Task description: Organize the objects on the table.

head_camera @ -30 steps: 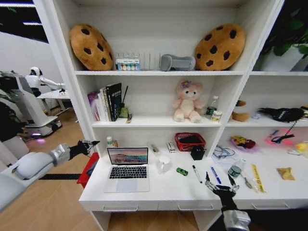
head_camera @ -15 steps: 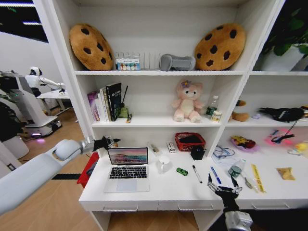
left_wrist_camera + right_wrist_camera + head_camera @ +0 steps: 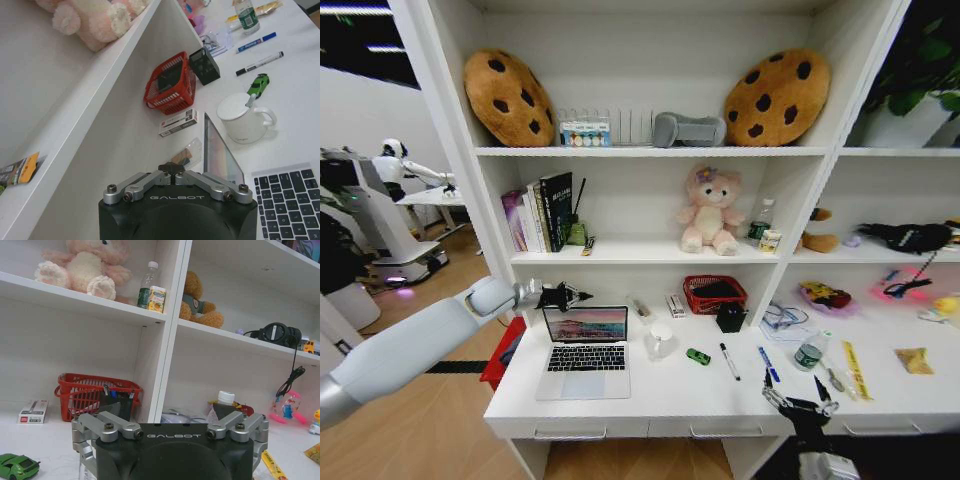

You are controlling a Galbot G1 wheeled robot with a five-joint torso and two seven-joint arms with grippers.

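The left gripper, fingers closed and empty, is positioned just above the open laptop screen's top edge. The right gripper, fingers spread, is held at the table front edge.

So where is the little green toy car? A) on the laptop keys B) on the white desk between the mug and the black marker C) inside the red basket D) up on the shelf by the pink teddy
B: the small green toy car sits on the long white desk, between the white lidded mug and the black marker pen.
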